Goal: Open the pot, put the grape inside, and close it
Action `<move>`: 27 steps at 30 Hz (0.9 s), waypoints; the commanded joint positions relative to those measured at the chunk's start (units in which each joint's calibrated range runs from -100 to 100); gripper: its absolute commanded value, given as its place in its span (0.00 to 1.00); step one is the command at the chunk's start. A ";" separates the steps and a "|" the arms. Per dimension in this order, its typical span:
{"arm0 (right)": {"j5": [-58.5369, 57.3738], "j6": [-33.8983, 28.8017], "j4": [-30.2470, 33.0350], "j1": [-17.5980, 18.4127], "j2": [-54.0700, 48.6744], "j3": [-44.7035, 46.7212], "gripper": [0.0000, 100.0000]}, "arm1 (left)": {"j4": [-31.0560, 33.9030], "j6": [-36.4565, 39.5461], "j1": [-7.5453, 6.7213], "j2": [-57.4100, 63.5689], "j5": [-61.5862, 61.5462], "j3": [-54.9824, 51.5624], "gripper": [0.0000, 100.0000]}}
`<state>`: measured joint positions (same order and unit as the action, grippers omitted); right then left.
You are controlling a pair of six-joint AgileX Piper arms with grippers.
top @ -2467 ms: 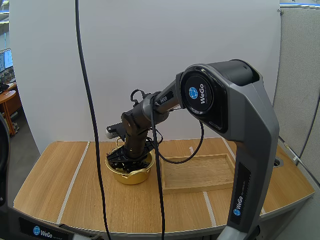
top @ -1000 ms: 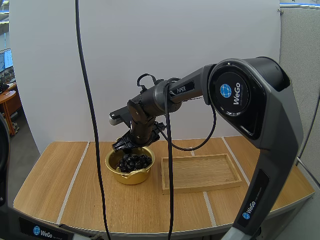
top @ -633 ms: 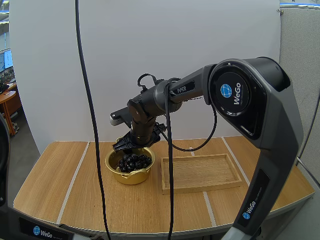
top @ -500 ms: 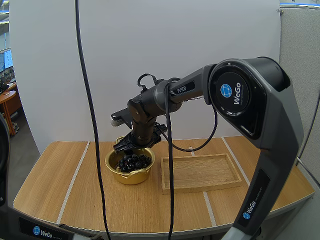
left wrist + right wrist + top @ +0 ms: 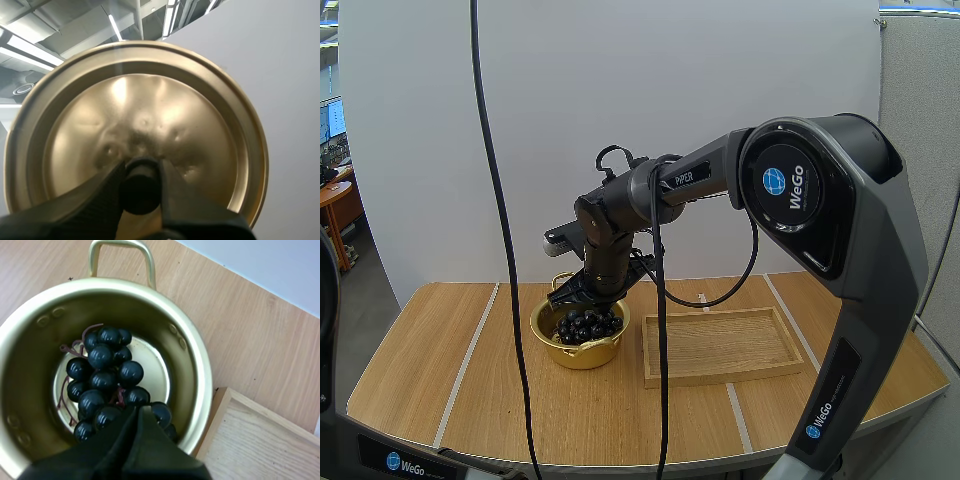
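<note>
Right claw [image 5: 137, 412], fingers closed together on nothing, hangs over the open pot [image 5: 200, 370] on the table [image 5: 470, 380], grape bunch [image 5: 105, 375] lying inside; left claw [image 5: 141, 170] pinches the lid [image 5: 150, 100] by its black knob [image 5: 141, 192], away from the pot; opening and loading look done, closing outstanding.

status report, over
Left gripper shut on lid, by its knob. Right gripper shut, empty, above pot. Grapes inside pot, lid off. Tray beside pot, not blocking.

The right fingers [image 5: 115, 450] cover some of the grapes [image 5: 102, 357] and the near rim of the pot [image 5: 190, 360]. The left fingers [image 5: 90, 200] hide part of the knob [image 5: 141, 180] on the lid [image 5: 200, 125].
</note>
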<state>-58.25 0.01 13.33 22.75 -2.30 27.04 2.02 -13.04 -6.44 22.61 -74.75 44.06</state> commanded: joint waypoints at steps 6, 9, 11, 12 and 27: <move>-5.79 0.06 -2.42 -0.06 -7.31 0.55 0.00 | 0.42 0.26 -0.19 0.39 2.01 0.56 0.00; -8.76 0.16 -3.60 -0.06 -7.31 0.55 0.00 | 0.42 0.26 -0.19 0.39 2.01 0.56 0.00; -9.01 0.38 -4.57 -0.06 -7.31 0.80 0.00 | 0.42 0.26 -0.19 0.39 2.01 0.56 0.00; -9.01 0.38 -4.72 -0.06 -7.31 0.80 0.00 | 0.42 0.26 -0.19 0.39 2.01 0.56 0.00; -2.01 1.44 -4.88 -0.06 0.53 2.03 0.00 | 0.42 0.26 -0.19 0.39 2.01 0.56 0.00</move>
<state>-62.10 1.02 8.47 22.75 -2.44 28.62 2.02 -13.04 -6.44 22.61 -74.75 44.06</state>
